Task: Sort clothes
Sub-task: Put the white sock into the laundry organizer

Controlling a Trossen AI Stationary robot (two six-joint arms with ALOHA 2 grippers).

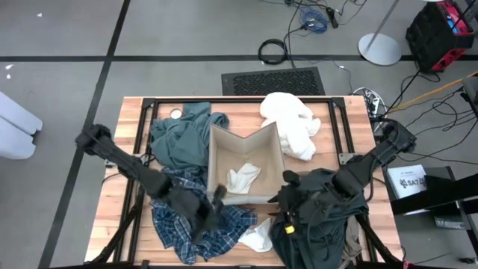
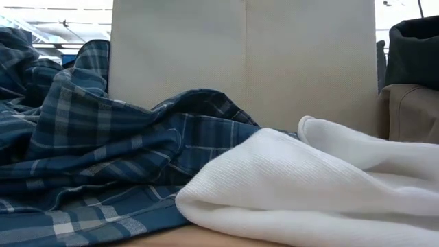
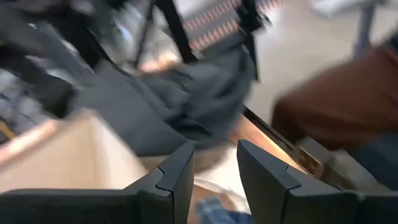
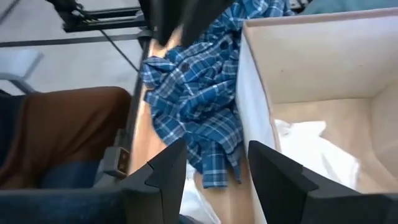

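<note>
Below left end effector (image 1: 216,198): plaid garment (image 1: 179,224).

Two dark fingers (image 3: 174,186) stand parted and empty before a dark grey garment (image 3: 168,102) and beige box (image 3: 68,155).

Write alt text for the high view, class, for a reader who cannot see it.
A beige fabric box sits mid-table with a small white cloth inside, ringed by clothes: teal garment and plaid shirt to its left, white garment behind, dark garment at its right. The left gripper and right gripper, fingers apart and empty, hover at the box's front edge.
</note>
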